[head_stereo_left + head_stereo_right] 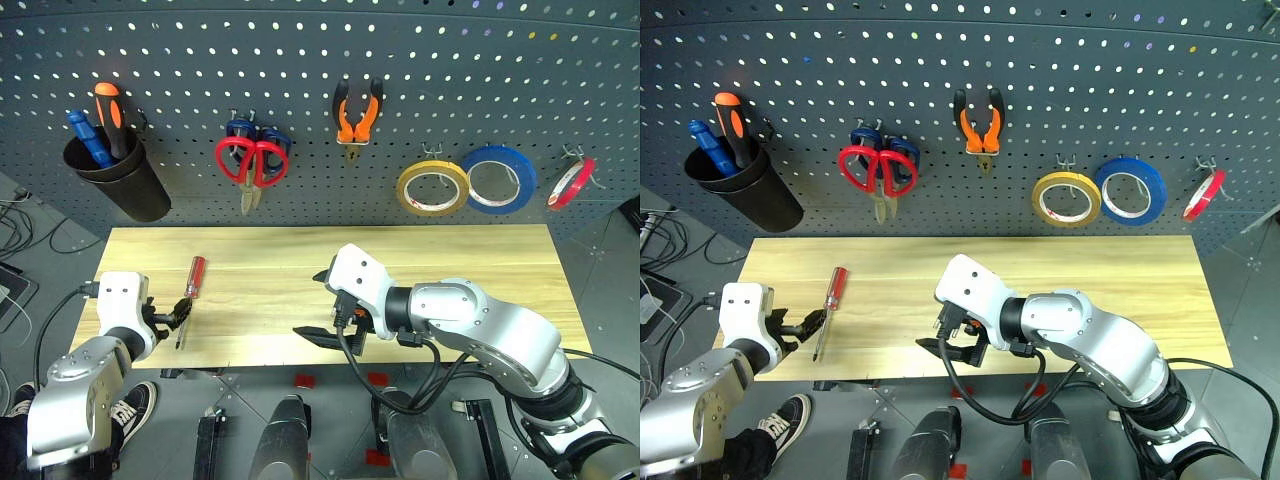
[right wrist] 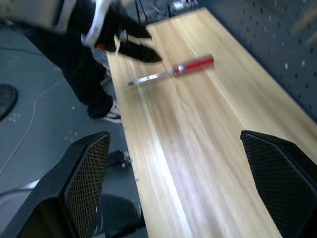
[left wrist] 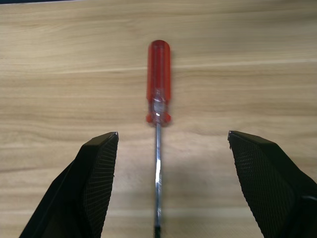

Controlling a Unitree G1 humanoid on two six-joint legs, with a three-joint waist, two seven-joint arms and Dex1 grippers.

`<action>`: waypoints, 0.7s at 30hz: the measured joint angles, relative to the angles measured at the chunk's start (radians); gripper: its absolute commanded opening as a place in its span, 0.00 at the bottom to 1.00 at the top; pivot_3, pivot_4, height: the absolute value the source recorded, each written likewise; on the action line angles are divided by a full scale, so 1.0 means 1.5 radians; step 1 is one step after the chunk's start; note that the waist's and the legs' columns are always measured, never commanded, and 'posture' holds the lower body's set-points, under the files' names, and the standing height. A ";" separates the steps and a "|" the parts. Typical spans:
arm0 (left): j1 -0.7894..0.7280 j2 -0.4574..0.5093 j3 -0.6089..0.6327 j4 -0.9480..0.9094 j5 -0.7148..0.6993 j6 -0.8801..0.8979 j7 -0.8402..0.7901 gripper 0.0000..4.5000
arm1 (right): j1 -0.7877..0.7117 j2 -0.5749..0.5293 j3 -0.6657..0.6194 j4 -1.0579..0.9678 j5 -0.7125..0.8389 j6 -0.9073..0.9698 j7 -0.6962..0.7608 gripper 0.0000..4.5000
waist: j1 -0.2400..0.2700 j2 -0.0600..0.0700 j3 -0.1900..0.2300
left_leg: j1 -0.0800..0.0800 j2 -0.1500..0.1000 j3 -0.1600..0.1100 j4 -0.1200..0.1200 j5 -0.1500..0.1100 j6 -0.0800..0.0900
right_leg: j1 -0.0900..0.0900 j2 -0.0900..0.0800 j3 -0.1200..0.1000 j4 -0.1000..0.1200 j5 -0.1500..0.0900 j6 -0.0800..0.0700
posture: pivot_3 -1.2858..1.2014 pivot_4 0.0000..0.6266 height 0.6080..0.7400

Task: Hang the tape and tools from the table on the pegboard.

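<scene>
One tool left on the worktop (image 1: 420,260): screwdriver (image 1: 192,283), flat near the left edge, red handle toward the pegboard (image 1: 300,80), shaft tip pointing at the left claw (image 1: 172,318). Left claw part open, empty, straddling the shaft end without touching, probably lined up for pickup. Right claw (image 1: 325,335) wide, empty, over the front edge mid-worktop, well apart from the screwdriver. Already hung: tape (image 1: 570,183), scissors (image 1: 251,163), pliers (image 1: 357,118).
</scene>
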 measured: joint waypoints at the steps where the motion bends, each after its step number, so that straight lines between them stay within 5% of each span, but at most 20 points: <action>1: -0.020 0.007 0.000 0.031 0.000 -0.011 -0.003 0.83 | -0.007 0.016 0.000 0.004 -0.006 0.004 -0.009 1.00 | -0.001 -0.001 0.002 | 0.000 0.000 0.000 0.000 0.000 0.000 | 0.000 0.000 -0.001 0.000 0.000 0.000 | 0.51 0.60 1.00; 21: -0.199 0.029 -0.057 0.331 0.019 -0.074 -0.013 0.83 | -0.055 0.090 -0.012 0.035 -0.036 0.083 -0.083 1.00 | -0.008 -0.003 0.046 | -0.003 0.001 0.002 0.001 0.000 0.000 | -0.006 0.000 0.002 0.004 0.001 -0.001 | 0.50 0.74 1.00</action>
